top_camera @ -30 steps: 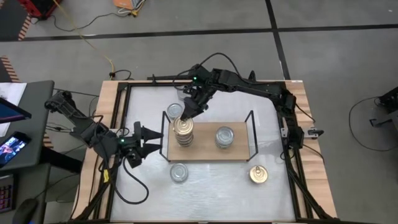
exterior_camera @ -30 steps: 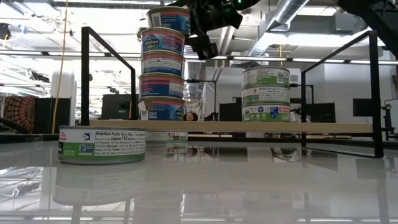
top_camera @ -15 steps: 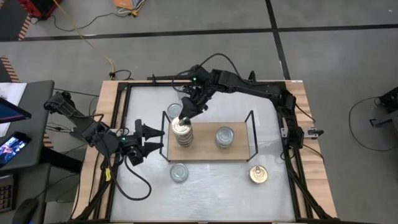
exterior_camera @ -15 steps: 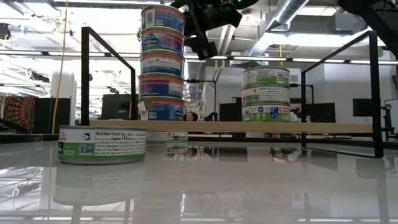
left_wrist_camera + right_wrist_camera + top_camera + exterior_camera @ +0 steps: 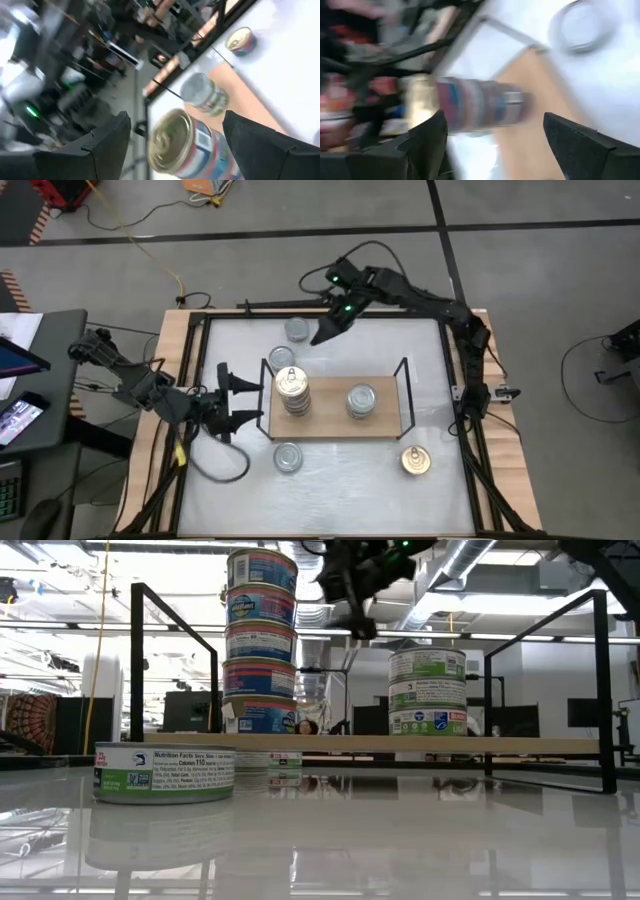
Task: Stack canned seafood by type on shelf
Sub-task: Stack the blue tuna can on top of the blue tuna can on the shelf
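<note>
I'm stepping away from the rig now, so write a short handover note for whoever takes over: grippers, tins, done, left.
Right gripper: open, empty, raised over the table's far side.
Left gripper: open, empty, beside the shelf's left end.
On the shelf: a gold-lid stack, five high, and a silver-lid stack, three high.
Left to shelve: four loose tins on the table, namely two silver-lid tins behind the shelf, one silver-lid tin and one gold-lid tin in front.

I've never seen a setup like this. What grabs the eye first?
A tall stack of blue-labelled round tins towers on the light wooden shelf board, beside a shorter stack of green-labelled tins. The right gripper hangs open behind the shelf; the left gripper waits open at its left end.
</note>
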{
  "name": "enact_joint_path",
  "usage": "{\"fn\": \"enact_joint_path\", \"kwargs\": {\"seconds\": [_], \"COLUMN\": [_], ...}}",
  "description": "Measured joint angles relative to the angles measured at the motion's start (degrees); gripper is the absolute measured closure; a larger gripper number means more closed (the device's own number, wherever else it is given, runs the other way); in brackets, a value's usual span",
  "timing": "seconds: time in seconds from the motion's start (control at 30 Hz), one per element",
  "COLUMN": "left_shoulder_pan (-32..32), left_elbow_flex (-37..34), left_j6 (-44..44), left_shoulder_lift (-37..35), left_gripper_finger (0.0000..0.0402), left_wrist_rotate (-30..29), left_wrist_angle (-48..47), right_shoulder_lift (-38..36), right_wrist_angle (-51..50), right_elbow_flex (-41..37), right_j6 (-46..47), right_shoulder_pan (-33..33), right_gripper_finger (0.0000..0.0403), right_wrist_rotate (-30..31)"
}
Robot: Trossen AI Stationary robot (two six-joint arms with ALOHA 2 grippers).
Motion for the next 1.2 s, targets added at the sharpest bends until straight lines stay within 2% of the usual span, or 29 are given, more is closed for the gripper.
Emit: {"fn": "enact_joint_path", "kwargs": {"seconds": [0.17,0.37,0.47,0.53,0.67,0.83,1.07,1.2], "left_shoulder_pan": [7.5,19.3,24.2,26.3,28.5,28.6,28.6,28.6], "left_elbow_flex": [0.0,0.0,0.0,0.0,0.0,0.0,0.0,0.0], "left_j6": [-9.7,-17.3,-20.8,-22.5,-23.6,-24.2,-26.5,-28.2], "left_shoulder_lift": [-3.7,-7.8,-8.2,-8.2,-7.8,-6.9,-5.5,-5.3], "left_gripper_finger": [0.0100,0.0100,0.0100,0.0100,0.0100,0.0100,0.0100,0.0100], "left_wrist_rotate": [6.4,12.5,16.2,18.0,20.6,20.9,19.4,19.0], "left_wrist_angle": [-6.5,-7.2,-8.7,-9.9,-10.4,-10.1,-10.0,-9.9], "right_shoulder_lift": [-2.9,-5.1,-6.3,-8.2,-14.7,-28.1,-43.5,-47.0], "right_wrist_angle": [-6.6,-10.7,-17.5,-18.6,-15.6,-5.7,7.6,15.9], "right_elbow_flex": [0.0,0.0,-0.4,-3.1,-11.8,-26.0,-42.4,-47.7], "right_j6": [-8.1,-13.8,-16.9,-17.7,-16.5,-9.5,-1.8,0.2], "right_shoulder_pan": [-0.9,1.4,3.1,4.6,7.2,12.3,29.6,41.1], "right_gripper_finger": [0.0053,0.0053,0.0053,0.0053,0.0053,0.0056,0.0057,0.0058], "right_wrist_rotate": [16.4,21.5,30.0,35.2,36.9,38.8,45.8,50.1]}}
